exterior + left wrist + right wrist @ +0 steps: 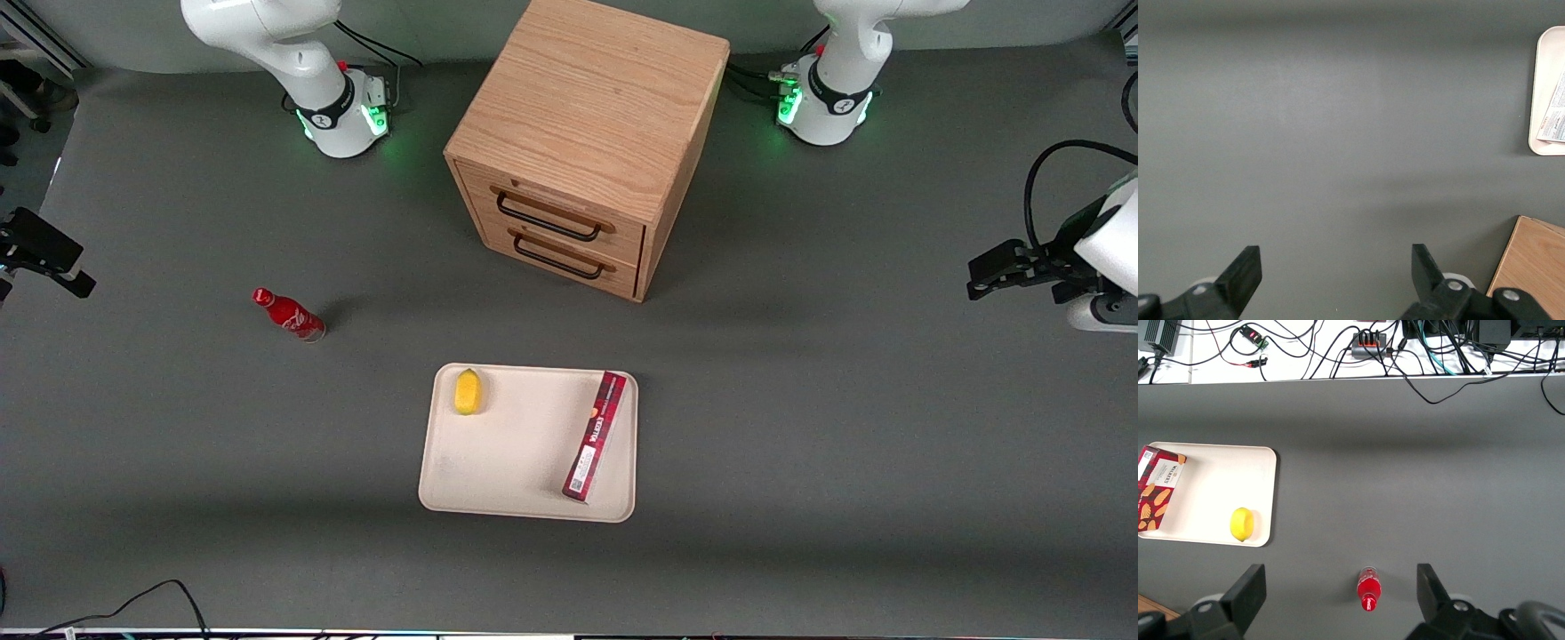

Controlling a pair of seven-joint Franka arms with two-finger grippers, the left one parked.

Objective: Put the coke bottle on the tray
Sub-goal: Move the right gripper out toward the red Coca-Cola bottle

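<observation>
Coke bottle (290,315) stands upright on the bench (800,444), toward ten o'clock from the tray (498,462) and well apart from it. Gripper (1338,600) hangs above with fingers spread wide, empty. Bottle is probably light, rigid and slick; grasp the body below the cap

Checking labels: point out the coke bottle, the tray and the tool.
coke bottle (290,315): front view, on its red body.
tray (498,453): front view, on its bare floor.
tool (1338,593): right wrist view, midway between open fingertips, above the table, bottle between them.
</observation>
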